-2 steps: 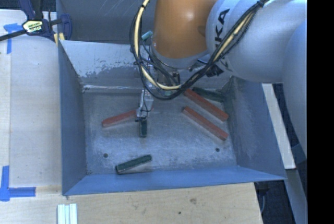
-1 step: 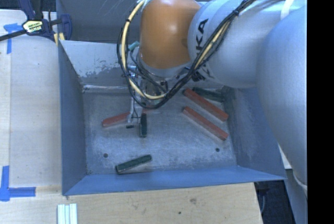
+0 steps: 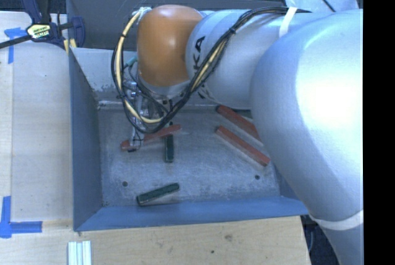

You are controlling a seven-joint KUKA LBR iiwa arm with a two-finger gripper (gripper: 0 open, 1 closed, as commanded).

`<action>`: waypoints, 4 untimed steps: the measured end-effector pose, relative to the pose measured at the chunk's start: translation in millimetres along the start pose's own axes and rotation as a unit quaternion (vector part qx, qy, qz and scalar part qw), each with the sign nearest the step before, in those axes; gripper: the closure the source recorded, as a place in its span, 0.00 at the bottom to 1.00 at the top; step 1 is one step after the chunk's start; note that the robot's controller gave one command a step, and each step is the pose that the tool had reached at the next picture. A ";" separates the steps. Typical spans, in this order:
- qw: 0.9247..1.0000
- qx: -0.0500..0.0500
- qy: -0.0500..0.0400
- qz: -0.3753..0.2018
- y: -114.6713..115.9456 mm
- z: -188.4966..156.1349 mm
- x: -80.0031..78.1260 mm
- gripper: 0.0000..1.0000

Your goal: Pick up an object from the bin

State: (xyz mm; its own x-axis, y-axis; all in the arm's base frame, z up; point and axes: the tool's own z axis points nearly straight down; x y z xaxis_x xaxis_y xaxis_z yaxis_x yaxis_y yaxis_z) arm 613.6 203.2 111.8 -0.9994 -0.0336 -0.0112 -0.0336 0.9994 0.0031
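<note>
My gripper hangs under the arm's wrist in the back left part of the bin, low over the floor. Right below it lies a thin reddish-brown stick, running left to right, its left end under the gripper. A short dark green stick lies just beside that one on the near side, pointing toward the front. Whether the gripper touches the brown stick is hidden by cables and the wrist.
A dark green bar lies near the front wall. Two longer reddish-brown sticks lie slanted at the right, partly under the arm. The big arm covers the bin's right and back.
</note>
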 end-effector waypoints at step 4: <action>0.963 0.000 0.002 -0.269 -35.6 40.1 38.5 0.00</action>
State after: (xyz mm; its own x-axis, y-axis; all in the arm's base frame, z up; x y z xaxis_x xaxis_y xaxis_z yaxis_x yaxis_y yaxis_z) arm 576.7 166.4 71.1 -0.8376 -0.5462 -0.0083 -0.5462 0.8377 -0.0017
